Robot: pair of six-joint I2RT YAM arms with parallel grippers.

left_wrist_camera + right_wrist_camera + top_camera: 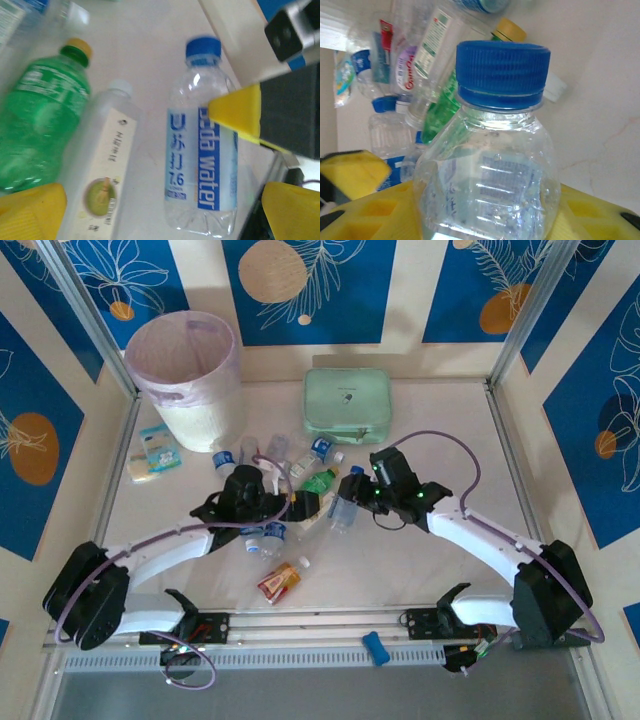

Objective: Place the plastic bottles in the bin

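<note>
Clear bottle [485, 165] — right jaws astride, parted

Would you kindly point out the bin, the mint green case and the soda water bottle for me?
bin [200, 420]: top external view, on its outer wall.
mint green case [346, 400]: top external view, middle of its lid.
soda water bottle [200, 165]: left wrist view, on its label.

The bin [200, 415] stands at the surface's [450, 440] far left corner; right of the bin lies a case [346, 400], and before it, rightward, the plastic bottles [318, 480] lie clustered.
</note>
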